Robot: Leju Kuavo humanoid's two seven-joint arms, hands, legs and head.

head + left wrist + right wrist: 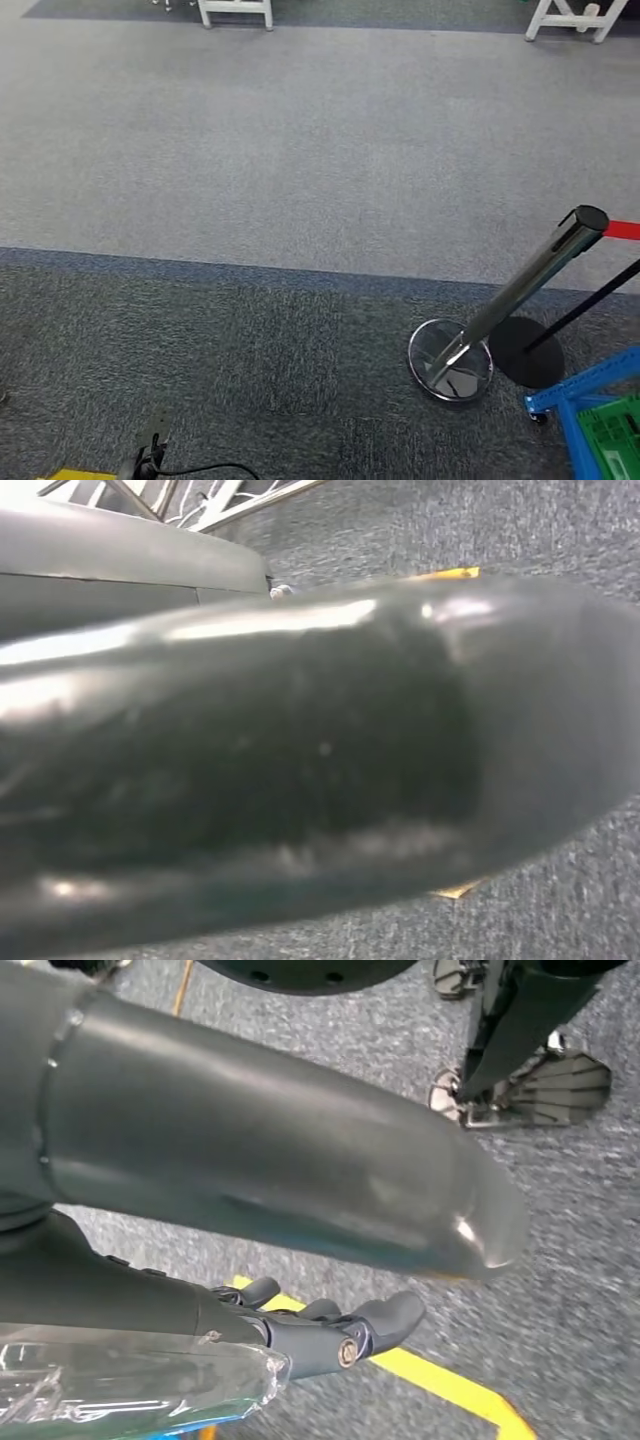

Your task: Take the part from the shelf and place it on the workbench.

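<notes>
Our right hand hangs low beside our body, over the grey carpet and a yellow floor line. Its dark fingers lie nearly straight, and behind them, wrapped around our own arm, is clear crinkled plastic with something blue at its edge. We judge the hand is empty and the part is not taken yet. Nothing is held against the hand, and the fingers are loosely extended.

Of our left hand we cannot tell the state.

Further out, the head view looks down at the floor: a chrome stanchion post with a round base and a red belt, a blue metal cart frame carrying a green plastic crate, and white furniture legs far across the carpet. We judge we are on the way to the shelf.
</notes>
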